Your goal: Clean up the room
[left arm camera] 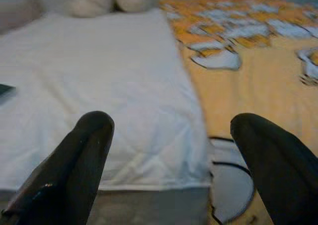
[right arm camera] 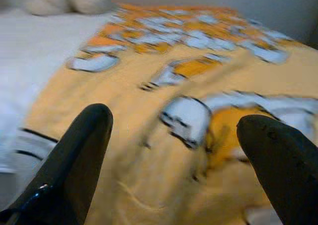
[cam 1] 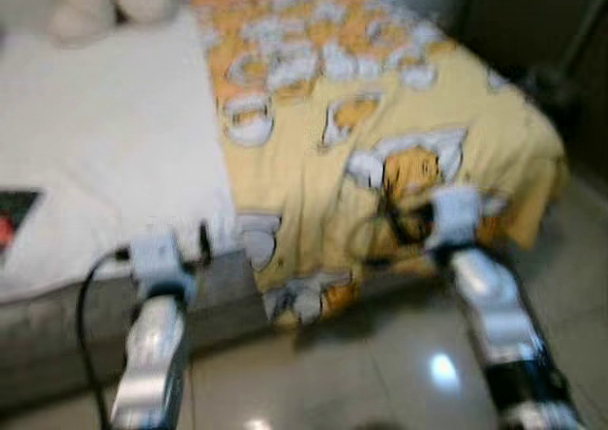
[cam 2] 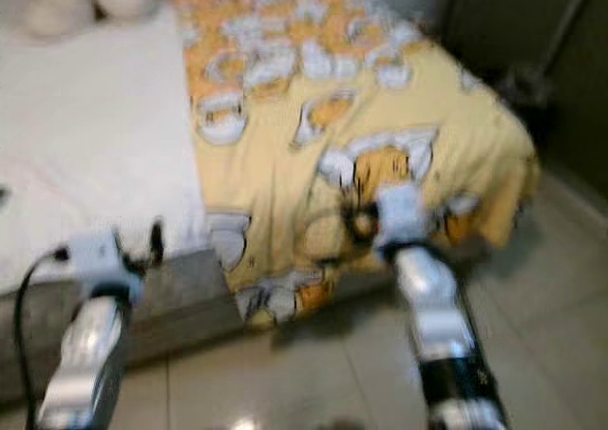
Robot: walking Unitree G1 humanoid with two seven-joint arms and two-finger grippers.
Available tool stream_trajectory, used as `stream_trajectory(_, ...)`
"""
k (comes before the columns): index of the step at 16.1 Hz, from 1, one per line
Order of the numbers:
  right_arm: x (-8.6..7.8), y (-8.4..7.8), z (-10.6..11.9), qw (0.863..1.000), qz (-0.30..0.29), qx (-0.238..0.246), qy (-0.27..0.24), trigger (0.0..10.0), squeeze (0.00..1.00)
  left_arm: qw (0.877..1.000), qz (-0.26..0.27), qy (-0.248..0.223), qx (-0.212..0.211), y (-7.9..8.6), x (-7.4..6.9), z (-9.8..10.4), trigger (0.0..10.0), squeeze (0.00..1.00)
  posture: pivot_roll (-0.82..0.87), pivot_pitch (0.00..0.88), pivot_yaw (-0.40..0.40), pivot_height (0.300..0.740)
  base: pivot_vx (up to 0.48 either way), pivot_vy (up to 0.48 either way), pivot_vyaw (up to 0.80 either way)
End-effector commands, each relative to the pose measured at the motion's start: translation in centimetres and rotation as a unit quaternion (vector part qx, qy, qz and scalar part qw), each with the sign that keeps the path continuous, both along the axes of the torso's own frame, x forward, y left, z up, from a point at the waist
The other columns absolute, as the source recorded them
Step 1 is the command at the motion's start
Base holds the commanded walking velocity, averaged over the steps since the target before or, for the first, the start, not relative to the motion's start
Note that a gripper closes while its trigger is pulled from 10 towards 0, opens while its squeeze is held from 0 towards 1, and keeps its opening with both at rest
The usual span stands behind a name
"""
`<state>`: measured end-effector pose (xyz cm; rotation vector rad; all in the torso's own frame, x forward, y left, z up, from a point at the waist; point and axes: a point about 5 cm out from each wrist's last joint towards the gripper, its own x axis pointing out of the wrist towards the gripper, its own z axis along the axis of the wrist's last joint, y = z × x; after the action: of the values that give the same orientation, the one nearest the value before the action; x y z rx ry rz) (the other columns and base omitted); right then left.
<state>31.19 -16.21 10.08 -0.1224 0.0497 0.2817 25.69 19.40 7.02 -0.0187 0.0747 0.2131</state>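
A yellow blanket (cam 1: 380, 126) with orange and white cartoon prints covers the right half of a bed and hangs over its foot edge. The left half shows a bare white sheet (cam 1: 104, 155). My left gripper (left arm camera: 169, 150) is open, held near the bed's foot edge where sheet and blanket meet, with nothing between its fingers (left arm camera: 74, 160). My right gripper (right arm camera: 174, 150) is open too, hovering low over the blanket's front part. In the eye views both arms reach forward, left wrist (cam 1: 160, 259) and right wrist (cam 1: 456, 216). The pictures are blurred.
A cream plush toy (cam 1: 100, 3) lies at the head of the bed. A dark flat object (cam 1: 14, 216) rests on the sheet at the far left. The grey bed base (cam 1: 214, 302) stands on a glossy tiled floor (cam 1: 380, 373). Dark furniture (cam 1: 541, 31) stands right.
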Motion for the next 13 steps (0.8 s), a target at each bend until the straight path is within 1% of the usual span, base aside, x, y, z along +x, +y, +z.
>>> stream_trajectory(1, 0.2, -0.7, -0.2, 1.000, -0.006, -0.005, 0.009, 10.0, 0.00, 1.000, 0.007, 0.000, 0.004, 0.0, 0.0, 0.1, 10.0, 0.00, -0.15, 0.000, 0.097, 0.740, 0.000, -0.480, 0.55)
stream_trajectory(3, 0.1, -0.7, -0.5, 1.000, -0.008, 0.000, 0.014, 10.0, 0.00, 1.000, 0.012, 0.006, 0.003, 0.0, 0.0, -0.3, 10.0, 0.00, -0.14, 0.000, 0.090, 0.740, 0.000, -0.480, 0.53)
stream_trajectory(5, 0.3, -0.6, -0.7, 1.000, -0.015, 0.011, 0.017, 10.0, 0.00, 1.000, 0.026, 0.013, -0.002, 0.2, 0.1, -0.6, 10.0, 0.00, -0.14, 0.000, 0.090, 0.740, 0.000, 0.000, 0.51)
stream_trajectory(6, 0.3, 0.0, -0.7, 1.000, -0.006, 0.008, 0.015, 10.0, 0.00, 1.000, 0.022, 0.009, 0.015, 0.2, 0.4, -0.4, 10.0, 0.00, -0.14, 0.000, 0.080, 0.740, 0.000, 0.000, 0.50)
stream_trajectory(7, 0.4, 0.2, -0.7, 1.000, 0.000, 0.007, 0.015, 10.0, 0.00, 1.000, 0.014, 0.003, 0.025, 0.1, 0.7, 0.0, 10.0, 0.00, -0.14, 0.000, 0.083, 0.740, 0.000, 0.000, 0.49)
stream_trajectory(10, 0.2, -0.1, -1.1, 1.000, -0.011, 0.014, 0.017, 10.0, 0.00, 0.998, -0.030, -0.025, 0.044, -0.9, 1.5, 1.2, 10.0, 0.00, -0.14, 0.000, 0.093, 0.740, 0.000, 0.000, 0.49)
stream_trajectory(12, 0.0, -0.1, -1.4, 1.000, -0.014, 0.015, 0.019, 10.0, 0.00, 0.998, -0.039, -0.031, 0.035, -1.2, 1.6, 1.5, 10.0, 0.00, -0.16, 0.000, 0.114, 0.740, 0.000, 0.000, 0.50)
stream_trajectory(13, -0.3, -0.1, -1.6, 1.000, -0.014, 0.016, 0.018, 10.0, 0.00, 0.998, -0.047, -0.033, 0.030, -1.4, 1.7, 1.6, 10.0, 0.00, -0.16, 0.000, 0.114, 0.740, 0.247, 0.000, 0.49)
